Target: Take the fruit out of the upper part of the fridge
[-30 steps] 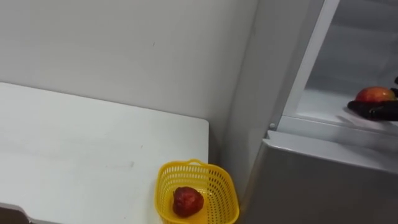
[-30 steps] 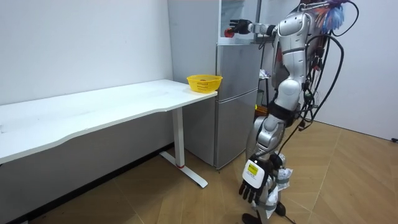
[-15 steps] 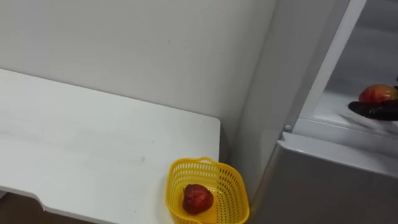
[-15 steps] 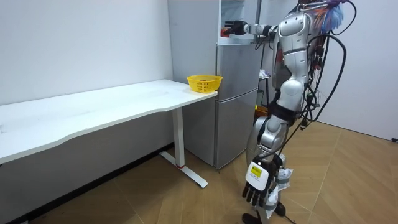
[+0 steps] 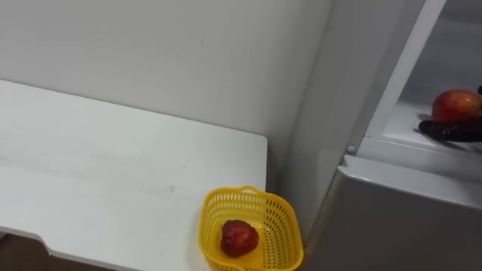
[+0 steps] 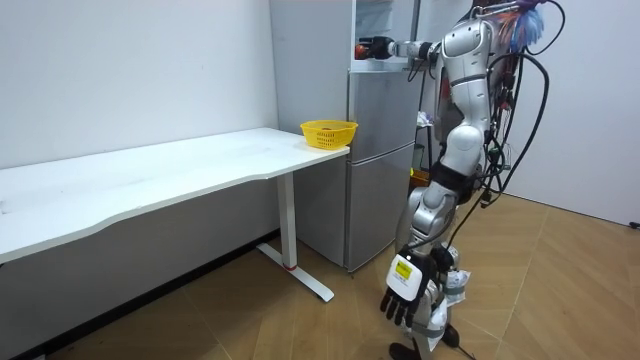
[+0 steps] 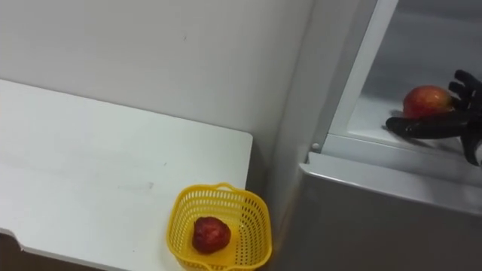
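step in hand: the grasp inside the upper fridge (image 7: 392, 56); apple (image 7: 425, 99) sits on its shelf nr the front lip, right hand (image 7: 452, 122) open, fingers spread along the apple's front & side, not closed on it; left hand (image 6: 405, 295) hangs relaxed. next, i judge: close round it, lift over the lip, clear the white frame (image 7: 360, 71); yellow basket (image 5: 252, 202) at the counter (image 5: 113, 165) corner has room beside a red fruit (image 5: 238, 238).

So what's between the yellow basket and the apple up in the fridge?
Just the fridge's own grey side wall and the white frame of its opening, in the right eye view. Nothing loose lies between the yellow basket and the apple.
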`<state>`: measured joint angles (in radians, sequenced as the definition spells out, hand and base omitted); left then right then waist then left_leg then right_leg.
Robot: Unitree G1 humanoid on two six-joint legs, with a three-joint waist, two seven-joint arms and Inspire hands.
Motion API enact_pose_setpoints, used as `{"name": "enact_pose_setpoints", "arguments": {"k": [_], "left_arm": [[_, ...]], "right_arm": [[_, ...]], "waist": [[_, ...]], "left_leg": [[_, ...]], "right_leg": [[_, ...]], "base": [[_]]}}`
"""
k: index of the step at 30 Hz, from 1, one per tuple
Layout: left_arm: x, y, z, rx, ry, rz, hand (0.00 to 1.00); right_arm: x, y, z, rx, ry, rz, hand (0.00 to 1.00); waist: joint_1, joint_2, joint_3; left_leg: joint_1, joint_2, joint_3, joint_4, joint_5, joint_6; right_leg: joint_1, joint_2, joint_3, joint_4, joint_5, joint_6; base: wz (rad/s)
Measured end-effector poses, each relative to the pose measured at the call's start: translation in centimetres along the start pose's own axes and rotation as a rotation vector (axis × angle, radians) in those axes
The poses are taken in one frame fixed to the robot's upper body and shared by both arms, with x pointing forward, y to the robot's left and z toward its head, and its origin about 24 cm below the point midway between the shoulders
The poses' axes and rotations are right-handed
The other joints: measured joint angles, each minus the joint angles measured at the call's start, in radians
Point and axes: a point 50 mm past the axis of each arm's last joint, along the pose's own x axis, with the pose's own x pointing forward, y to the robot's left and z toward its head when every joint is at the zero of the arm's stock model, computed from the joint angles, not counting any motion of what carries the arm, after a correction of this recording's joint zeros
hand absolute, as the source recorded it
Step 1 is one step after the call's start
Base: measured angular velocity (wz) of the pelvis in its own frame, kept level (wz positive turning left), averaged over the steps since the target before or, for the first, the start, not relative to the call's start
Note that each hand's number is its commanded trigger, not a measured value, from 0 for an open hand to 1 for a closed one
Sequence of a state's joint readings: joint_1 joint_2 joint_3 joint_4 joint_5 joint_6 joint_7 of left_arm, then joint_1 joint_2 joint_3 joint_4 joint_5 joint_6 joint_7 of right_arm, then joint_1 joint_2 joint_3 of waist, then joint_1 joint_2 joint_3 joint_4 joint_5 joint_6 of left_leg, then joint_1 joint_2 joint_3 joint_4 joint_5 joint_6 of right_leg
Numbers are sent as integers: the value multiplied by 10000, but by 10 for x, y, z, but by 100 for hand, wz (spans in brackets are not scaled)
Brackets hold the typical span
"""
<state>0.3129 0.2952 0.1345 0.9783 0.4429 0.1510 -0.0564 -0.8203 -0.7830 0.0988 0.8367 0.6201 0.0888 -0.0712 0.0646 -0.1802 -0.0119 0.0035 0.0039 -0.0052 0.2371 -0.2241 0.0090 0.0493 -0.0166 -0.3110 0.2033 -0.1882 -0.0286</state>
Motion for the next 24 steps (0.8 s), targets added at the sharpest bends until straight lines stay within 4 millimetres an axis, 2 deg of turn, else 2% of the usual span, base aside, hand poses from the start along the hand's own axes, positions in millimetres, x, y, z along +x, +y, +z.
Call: {"name": "enact_pose_setpoints", "arguments": {"k": [8,14,20,24], "left_arm": [[0,0,3,181,-96,-1,0],[0,0,-3,66,35,-63,0],[0,-1,-7,79,189,-110,0],[0,0,-7,92,217,-95,0]], "right_arm": [[0,-8,-11,-2,463,-426,0],[0,-10,-12,-25,528,-672,0],[0,-13,-15,-44,629,-962,0],[0,-16,-16,-29,708,-1130,0]], "waist": [[194,-63,-30],[227,-263,26],[223,-294,5],[229,-269,21]], "left_leg": [[-11,-1,1,-27,0,-1],[-51,0,-4,-3,5,-8],[-131,0,-19,2,4,-8],[-150,2,-36,5,4,-8]], "right_leg": [[9,-1,-21,1,0,-1],[2,-5,-58,-11,0,-1],[-62,-9,-104,-13,0,-1],[-70,-12,-161,-8,1,-1]], "base": [[0],[0],[0],[0]]}}
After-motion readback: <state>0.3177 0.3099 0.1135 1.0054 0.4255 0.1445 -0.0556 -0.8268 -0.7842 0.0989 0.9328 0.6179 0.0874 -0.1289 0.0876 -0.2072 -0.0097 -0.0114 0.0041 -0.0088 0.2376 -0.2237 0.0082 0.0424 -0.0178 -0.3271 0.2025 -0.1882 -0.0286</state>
